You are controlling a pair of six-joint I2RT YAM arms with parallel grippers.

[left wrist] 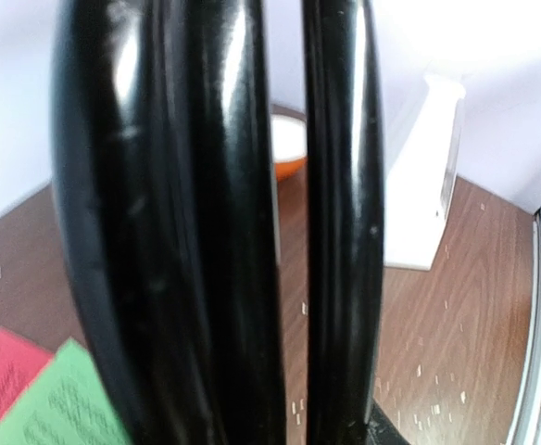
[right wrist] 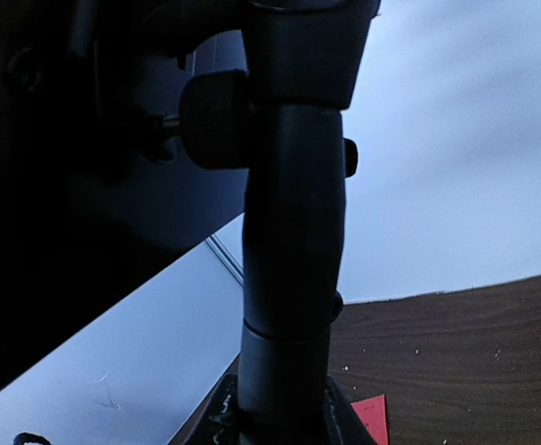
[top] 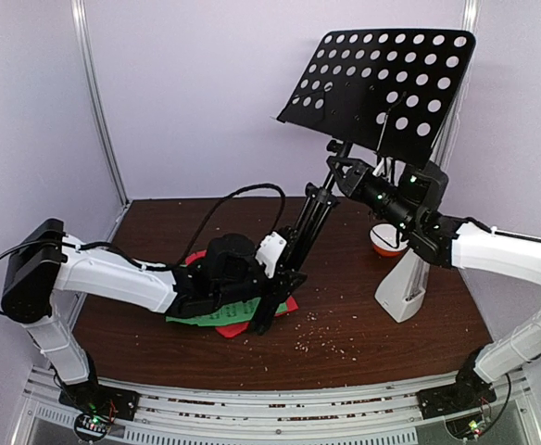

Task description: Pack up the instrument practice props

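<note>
Looks down and forward from high behind the arm bases (top: 99, 400), taking in the whole table (top: 391, 334) and music stand (top: 382, 83). At the left wrist, pressed against the stand's legs (left wrist: 224, 222), facing bowl (left wrist: 287, 153) and metronome (left wrist: 428, 176). At the right wrist, tilted up along the post (right wrist: 294, 232), very near. Shared by all three: stand and table.

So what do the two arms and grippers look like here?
Both the left arm and right arm have white shells on the long links, with black joints. The left gripper and right gripper are mostly black. A thin black cable loops off the left arm, and small green lights glow by both bases.
</note>
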